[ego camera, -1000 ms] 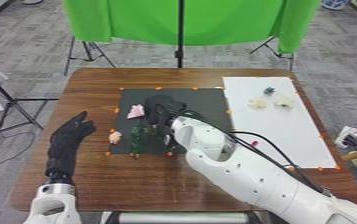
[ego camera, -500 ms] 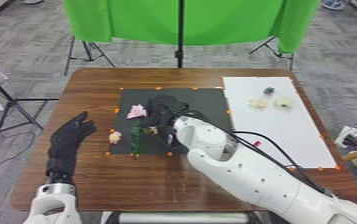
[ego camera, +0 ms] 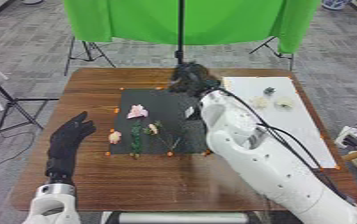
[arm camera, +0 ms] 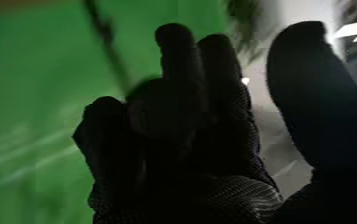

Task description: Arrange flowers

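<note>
Flowers [ego camera: 137, 111] set out on the black sheet [ego camera: 166, 99], likely to make a pretty bunch: pink one near the top of the green stem [ego camera: 136, 137], peach flower [ego camera: 115, 137] off to one side. Pale flower [ego camera: 284, 102] and blue flower [ego camera: 269, 91] on the white sheet [ego camera: 308, 135], maybe to use next. Right hand [ego camera: 192, 79] over the far part of the bench [ego camera: 90, 90], bent fingers, thumb apart, pinching nothing, perhaps to miss the petals. Left hand [ego camera: 67, 137] loose, thumb out, probably waiting.
</note>
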`<state>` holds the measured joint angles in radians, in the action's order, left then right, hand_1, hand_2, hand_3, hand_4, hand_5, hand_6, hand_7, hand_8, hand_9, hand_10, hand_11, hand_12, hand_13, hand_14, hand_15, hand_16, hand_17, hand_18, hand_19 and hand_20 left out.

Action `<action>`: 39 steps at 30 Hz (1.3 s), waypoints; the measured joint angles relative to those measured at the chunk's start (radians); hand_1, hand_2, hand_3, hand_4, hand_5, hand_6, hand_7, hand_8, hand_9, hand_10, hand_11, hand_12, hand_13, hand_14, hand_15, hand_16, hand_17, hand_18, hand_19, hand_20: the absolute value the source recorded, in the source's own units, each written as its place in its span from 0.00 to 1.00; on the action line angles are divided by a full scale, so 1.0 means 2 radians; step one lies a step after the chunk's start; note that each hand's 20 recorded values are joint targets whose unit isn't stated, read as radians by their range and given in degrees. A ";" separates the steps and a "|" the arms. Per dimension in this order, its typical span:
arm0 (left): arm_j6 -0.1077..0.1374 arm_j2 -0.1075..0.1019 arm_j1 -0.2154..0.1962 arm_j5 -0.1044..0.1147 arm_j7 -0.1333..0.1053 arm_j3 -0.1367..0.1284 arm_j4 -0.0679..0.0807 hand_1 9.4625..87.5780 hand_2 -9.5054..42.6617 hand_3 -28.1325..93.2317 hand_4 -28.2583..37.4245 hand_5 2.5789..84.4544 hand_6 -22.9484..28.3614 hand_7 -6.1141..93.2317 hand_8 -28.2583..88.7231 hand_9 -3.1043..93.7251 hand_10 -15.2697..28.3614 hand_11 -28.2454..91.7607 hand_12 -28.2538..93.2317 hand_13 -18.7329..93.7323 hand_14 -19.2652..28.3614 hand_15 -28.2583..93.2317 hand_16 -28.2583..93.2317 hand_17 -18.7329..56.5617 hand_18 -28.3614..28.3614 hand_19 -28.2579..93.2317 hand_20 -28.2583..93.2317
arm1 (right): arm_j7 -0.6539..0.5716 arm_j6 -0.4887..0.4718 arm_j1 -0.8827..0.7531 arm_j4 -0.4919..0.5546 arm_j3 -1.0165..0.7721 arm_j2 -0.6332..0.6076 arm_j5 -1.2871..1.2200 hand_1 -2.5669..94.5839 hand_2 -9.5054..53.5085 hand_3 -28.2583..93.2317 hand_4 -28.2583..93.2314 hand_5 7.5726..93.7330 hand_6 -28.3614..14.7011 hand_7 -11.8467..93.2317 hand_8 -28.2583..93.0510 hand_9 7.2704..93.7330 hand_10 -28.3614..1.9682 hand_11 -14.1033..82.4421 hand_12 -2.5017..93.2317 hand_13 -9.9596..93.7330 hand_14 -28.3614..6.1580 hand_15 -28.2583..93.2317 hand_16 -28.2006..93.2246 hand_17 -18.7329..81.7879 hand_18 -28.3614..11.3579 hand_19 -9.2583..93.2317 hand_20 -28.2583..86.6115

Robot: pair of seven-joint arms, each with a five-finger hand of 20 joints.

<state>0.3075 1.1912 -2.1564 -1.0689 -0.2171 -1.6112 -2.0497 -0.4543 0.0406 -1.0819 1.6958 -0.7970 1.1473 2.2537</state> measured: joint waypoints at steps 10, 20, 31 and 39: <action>0.000 0.003 -0.010 0.000 0.000 -0.004 -0.003 0.21 0.05 0.78 0.03 0.48 0.54 0.18 0.19 0.48 0.66 0.43 0.33 0.45 0.78 0.52 0.21 0.27 0.76 0.37 0.41 | -0.043 -0.233 0.015 -0.021 -0.118 -0.087 0.018 0.35 0.00 0.79 0.10 0.46 0.62 0.19 0.18 0.49 0.31 0.26 0.27 0.73 0.41 0.79 0.51 0.68 0.24 1.00 0.72; 0.000 0.005 -0.011 -0.001 0.002 -0.005 -0.003 0.21 0.05 0.78 0.03 0.48 0.55 0.18 0.19 0.48 0.66 0.43 0.33 0.44 0.79 0.52 0.21 0.27 0.75 0.36 0.41 | -0.063 -0.227 -0.003 -0.082 -0.115 -0.110 0.013 0.37 0.00 0.79 0.10 0.48 0.65 0.21 0.18 0.52 0.31 0.30 0.28 0.75 0.44 0.82 0.51 0.70 0.27 1.00 0.72; 0.000 0.007 -0.011 -0.002 0.005 -0.007 -0.004 0.21 0.05 0.78 0.03 0.48 0.55 0.18 0.19 0.48 0.66 0.43 0.33 0.44 0.79 0.52 0.21 0.27 0.75 0.36 0.41 | -0.053 -0.123 -0.034 -0.108 -0.091 -0.109 0.018 0.66 0.00 0.70 0.08 0.82 0.63 0.31 0.31 0.95 0.64 0.27 0.46 0.93 0.71 0.78 0.51 0.85 0.45 1.00 0.72; 0.000 0.007 -0.013 -0.002 0.005 -0.007 -0.005 0.20 0.05 0.78 0.02 0.48 0.55 0.18 0.19 0.48 0.66 0.43 0.33 0.45 0.79 0.52 0.21 0.27 0.76 0.37 0.41 | -0.035 -0.013 -0.060 -0.074 -0.084 -0.123 0.032 0.67 0.00 0.71 0.08 0.85 0.63 0.32 0.32 0.98 0.64 0.28 0.49 0.95 0.75 0.77 0.51 0.87 0.47 1.00 0.73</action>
<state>0.3068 1.2062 -2.1823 -1.0726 -0.2070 -1.6249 -2.0598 -0.5237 0.0137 -1.2015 1.5484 -0.9648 0.9016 2.3172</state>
